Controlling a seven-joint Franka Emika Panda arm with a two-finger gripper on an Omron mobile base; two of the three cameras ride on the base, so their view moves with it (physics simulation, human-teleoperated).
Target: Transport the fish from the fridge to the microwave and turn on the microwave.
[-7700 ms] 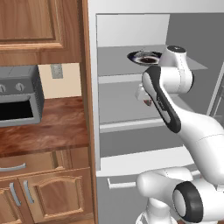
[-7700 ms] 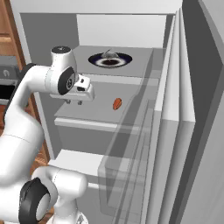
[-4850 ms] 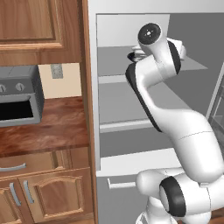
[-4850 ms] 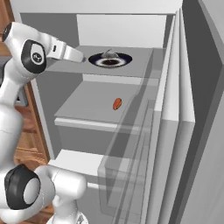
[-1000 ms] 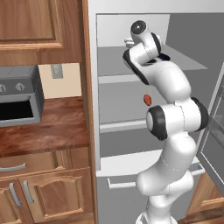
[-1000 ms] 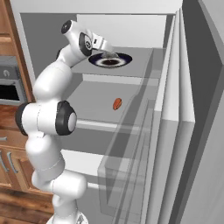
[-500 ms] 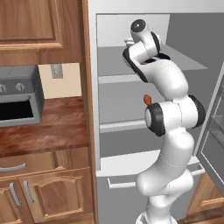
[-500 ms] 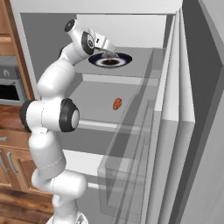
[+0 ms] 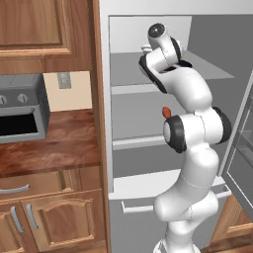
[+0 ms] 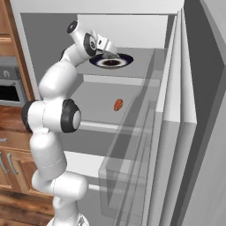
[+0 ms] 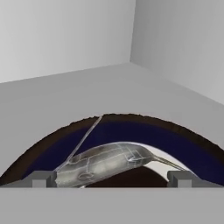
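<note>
White arm reaches top fridge [image 10: 185, 88] shelf; fingers [image 11: 43, 178] spread over fish [image 11: 105, 162].

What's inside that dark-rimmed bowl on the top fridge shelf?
The fish lies in the bowl, pale and grey, between the open fingers. The bowl's near part is hidden.

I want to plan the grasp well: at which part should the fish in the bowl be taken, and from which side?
Grip the fish across its thick middle, coming from above. It lies flat and lengthwise in the bowl on the fridge's upper shelf, tapering to thin ends. The open pincer already straddles it in the hand view, so a short descent should do.
</note>
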